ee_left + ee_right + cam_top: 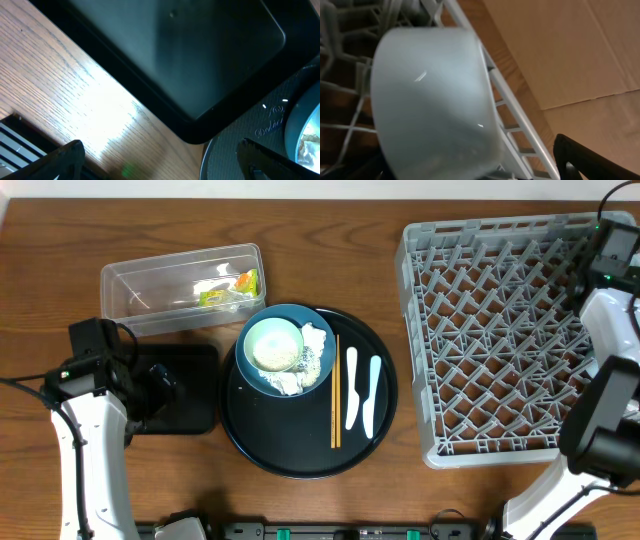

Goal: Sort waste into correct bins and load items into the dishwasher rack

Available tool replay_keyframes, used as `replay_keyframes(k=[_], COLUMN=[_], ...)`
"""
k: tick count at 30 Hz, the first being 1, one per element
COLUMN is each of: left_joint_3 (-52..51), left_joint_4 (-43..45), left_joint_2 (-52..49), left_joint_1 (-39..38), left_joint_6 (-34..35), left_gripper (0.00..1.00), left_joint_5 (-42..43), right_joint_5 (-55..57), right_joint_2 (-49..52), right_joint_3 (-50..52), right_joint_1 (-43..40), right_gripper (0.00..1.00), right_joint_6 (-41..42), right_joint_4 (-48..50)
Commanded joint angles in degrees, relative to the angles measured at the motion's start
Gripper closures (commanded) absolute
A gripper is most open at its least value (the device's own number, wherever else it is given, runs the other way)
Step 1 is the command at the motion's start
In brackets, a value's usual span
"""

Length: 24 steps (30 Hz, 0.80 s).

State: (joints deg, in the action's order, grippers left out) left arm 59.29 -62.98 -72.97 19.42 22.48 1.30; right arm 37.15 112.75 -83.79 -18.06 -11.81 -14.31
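Note:
A light blue cup [430, 100] lies on its side at the right side of the dishwasher rack [490, 340]. My right gripper [480, 165] is open around it, and its right finger [580, 160] is clear of the cup wall. From overhead the right arm hides the cup. A dark blue plate [300, 315] carries a pale green bowl [273, 345] and white tissue scraps [315, 340]. Two orange chopsticks [335, 395] and two white utensils [351, 390] lie beside it. My left gripper [165, 165] hangs open and empty over the near corner of the shallow black tray [200, 60].
The plate, chopsticks and utensils rest on a large round black tray [290, 445]. A clear tub [130, 285] at the back left holds a yellow-green wrapper [240, 283]. The table edge and brown cardboard lie beyond the rack's right rim.

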Motion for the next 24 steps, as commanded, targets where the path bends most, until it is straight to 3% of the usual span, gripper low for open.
replay_keyframes(k=[1,7,15,21,23,24], left_joint_3=[-0.17,-0.17,-0.17,-0.17,-0.17,-0.17], left_joint_4=[-0.2,-0.2,-0.2,-0.2,-0.2,-0.2], left_joint_2=[0.0,0.0,0.0,0.0,0.0,0.0], left_joint_1=[0.28,0.28,0.28,0.26,0.28,0.28], left_joint_6=[0.04,0.04,0.07,0.07,0.07,0.07], left_gripper=[0.02,0.02,0.02,0.02,0.02,0.02], left_joint_5=[-0.28,-0.28,-0.28,-0.28,-0.28,-0.28], right_joint_5=[-1.55,-7.82,-27.02,-35.67,-40.5,-42.36], right_joint_2=[-4.42,-10.58,-20.2,-23.41,-22.95,-22.38], right_joint_3=[0.26,0.26,0.26,0.26,0.28,0.28], right_joint_1=[0.46,0.5,0.5,0.55,0.61,0.68], right_gripper=[0.08,0.06,0.06,0.15,0.4,0.71], right_joint_6=[1.53,1.51,1.49,1.51,1.49,1.51], right_joint_4=[-0.94,-3.82,-11.54,-17.77,-20.11,-21.16])
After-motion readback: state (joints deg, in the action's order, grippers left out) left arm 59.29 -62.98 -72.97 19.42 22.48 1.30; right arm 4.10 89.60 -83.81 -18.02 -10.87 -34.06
